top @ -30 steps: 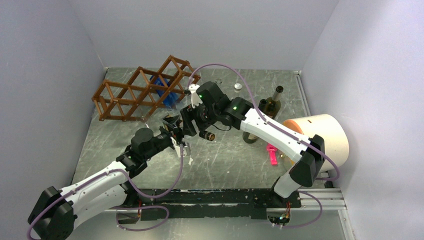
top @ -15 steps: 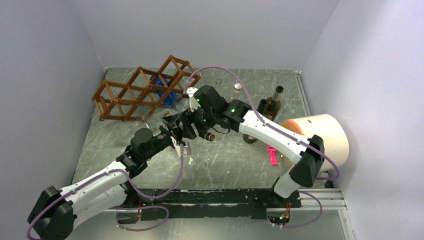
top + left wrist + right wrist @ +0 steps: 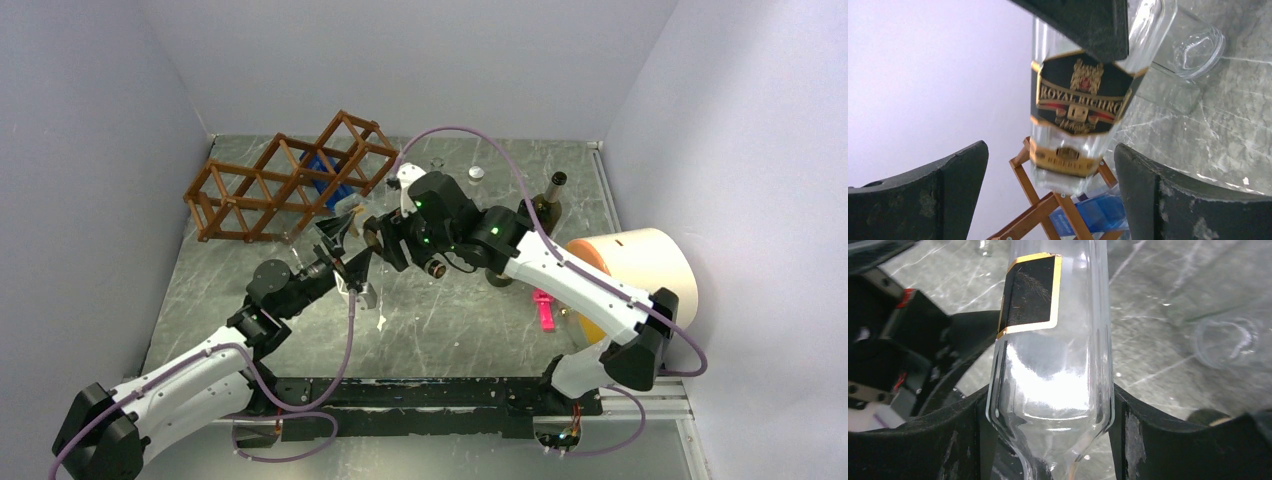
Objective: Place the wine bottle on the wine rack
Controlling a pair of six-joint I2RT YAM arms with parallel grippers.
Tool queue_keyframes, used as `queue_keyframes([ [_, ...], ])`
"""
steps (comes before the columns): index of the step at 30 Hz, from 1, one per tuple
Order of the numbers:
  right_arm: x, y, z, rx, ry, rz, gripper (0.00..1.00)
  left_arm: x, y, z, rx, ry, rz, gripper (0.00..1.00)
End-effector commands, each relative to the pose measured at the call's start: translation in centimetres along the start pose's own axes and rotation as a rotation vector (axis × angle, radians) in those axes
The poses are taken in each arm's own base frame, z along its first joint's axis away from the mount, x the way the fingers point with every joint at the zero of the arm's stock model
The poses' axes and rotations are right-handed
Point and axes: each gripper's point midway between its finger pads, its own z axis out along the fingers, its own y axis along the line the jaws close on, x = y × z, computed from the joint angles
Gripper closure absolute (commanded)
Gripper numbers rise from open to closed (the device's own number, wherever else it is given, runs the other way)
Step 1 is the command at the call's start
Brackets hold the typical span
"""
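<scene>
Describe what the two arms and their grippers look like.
Both the left arm and the right arm have white shells with black joints, and a lilac cable loops along each. Green lights glow near the right arm's wrist. The left gripper and the right gripper have broad, curved black fingers, scuffed grey.

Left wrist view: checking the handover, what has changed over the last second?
The left gripper let go of the clear glass bottle; its jaws now stand wide apart. The right gripper stays clamped on it. The wine rack has not moved.
</scene>
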Motion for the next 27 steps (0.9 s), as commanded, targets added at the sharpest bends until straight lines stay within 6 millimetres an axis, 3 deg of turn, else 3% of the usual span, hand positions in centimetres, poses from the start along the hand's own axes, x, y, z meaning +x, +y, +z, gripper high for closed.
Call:
queue_keyframes([
  [1,-5.3,-2.7,-3.5,0.135,-0.245,0.041,1.0,-2.5,3.1,0.3,-0.078,-0.096,0.012,0.0],
  [7,-5.4,-3.8,-4.8,0.181,-0.29,0.038,1.0,-3.1,5.4,0.1,-0.155,-0.107,-0.137,0.0],
  [10,-4.7,-4.1,-4.6,0.183,-0.298,0.017,1.0,-2.2,8.4,0.4,-0.246,-0.03,-0.413,0.0],
  [13,-3.5,-4.6,-4.2,0.198,-0.304,0.01,1.0,-0.4,13.1,0.5,-0.431,0.1,-0.749,0.0],
  [16,-3.2,-4.5,-4.0,0.18,-0.337,0.006,1.0,2.1,15.4,0.1,-0.528,0.241,-0.882,0.01],
  [20,-3.2,-4.1,-3.1,0.149,-0.374,-0.005,1.0,2.8,16.5,0.0,-0.578,0.213,-0.973,0.0],
  [27,-3.6,-3.2,-0.1,0.11,-0.395,-0.016,1.0,3.6,16.7,-0.3,-0.619,0.241,-0.999,0.0],
])
